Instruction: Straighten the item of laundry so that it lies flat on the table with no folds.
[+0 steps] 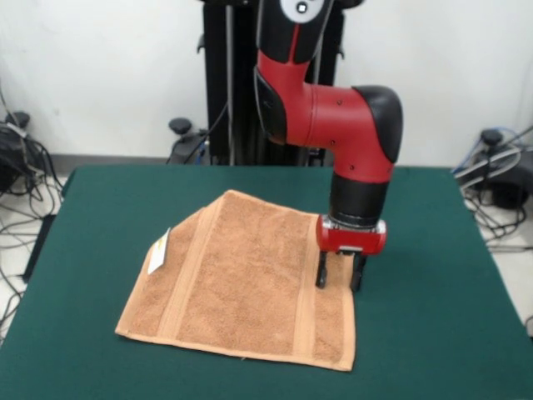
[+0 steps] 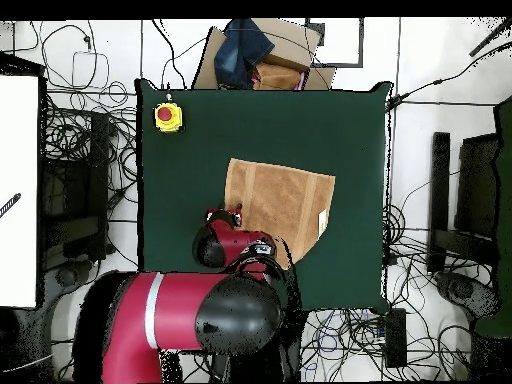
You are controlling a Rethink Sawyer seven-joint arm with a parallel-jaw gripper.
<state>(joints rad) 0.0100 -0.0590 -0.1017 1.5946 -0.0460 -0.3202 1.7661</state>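
The orange-tan towel (image 1: 241,283) lies spread on the green table (image 1: 100,208), its two woven bands running front to back. Its far-left corner, by the white tag (image 1: 158,252), is folded, so that edge runs slanted. My gripper (image 1: 340,279) slants down at the towel's right edge, with its fingers (image 1: 321,273) apart and the tips at the cloth. Nothing is held. In the overhead view the towel (image 2: 278,200) lies mid-table with the tag (image 2: 322,222) on its right side. The red wrist (image 2: 222,216) stands at the towel's left edge and leaves the fingertips showing.
A red button on a yellow box (image 2: 168,117) sits near one table corner. A cardboard box with dark cloth (image 2: 262,55) stands beyond the table's far edge. Cables and stands surround the table on the floor.
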